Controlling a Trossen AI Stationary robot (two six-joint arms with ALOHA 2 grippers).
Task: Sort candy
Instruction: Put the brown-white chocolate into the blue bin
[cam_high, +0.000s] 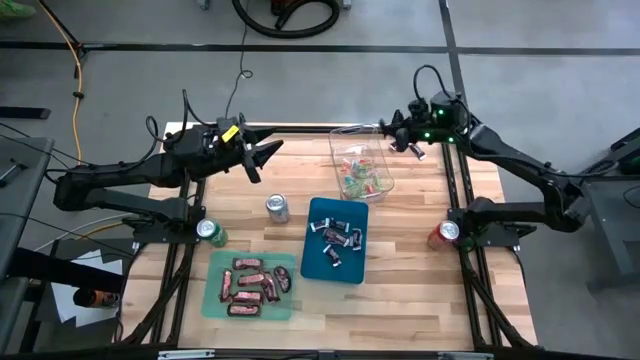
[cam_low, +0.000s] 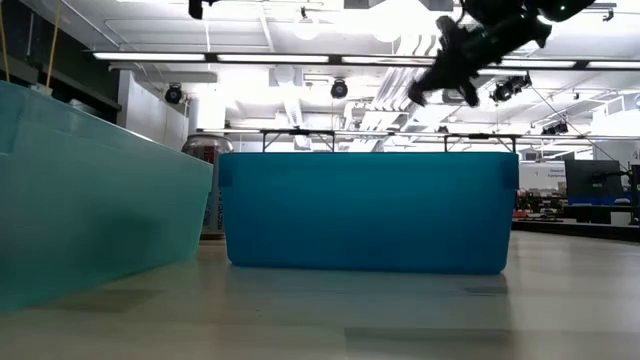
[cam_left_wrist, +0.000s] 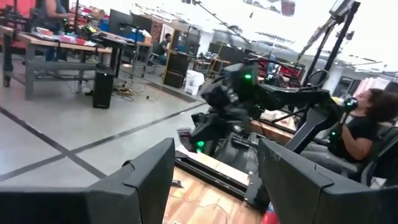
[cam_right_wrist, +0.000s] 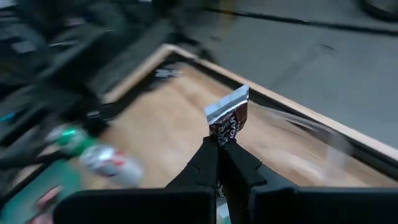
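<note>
The right gripper (cam_right_wrist: 219, 163) hangs raised near the far right corner of the worktop (cam_high: 420, 290), just beside the clear tub (cam_high: 361, 165), its fingers clamped together on a dark silver-ended candy (cam_right_wrist: 227, 116) that stands upright from the tips; held by its lower end like this, the piece looks ready to be carried across and dropped into its tray, which I judge to be the step in hand; the left gripper (cam_high: 268, 152) waits toward the far left side of the worktop, raised, its fingers (cam_left_wrist: 140, 180) apart and holding nothing, pointing at the other arm; the sorted candy lies by kind, presumably so each type keeps its own container: the blue tray (cam_high: 312, 262) near the middle holds about eight dark silver-wrapped pieces (cam_high: 337, 236); the pale green tray (cam_high: 212, 300) toward the near left holds about seven red-brown bars (cam_high: 250, 283); the clear tub at the far edge holds a small heap of bright red and green sweets (cam_high: 362, 178), too small to count; three soda cans stand clear of the trays: a silver can (cam_high: 277, 208) beside the blue tray, a green can (cam_high: 210, 232) at the left edge, a red can (cam_high: 444, 235) at the right edge; a seated person (cam_left_wrist: 360, 124) shows beyond the worktop
</note>
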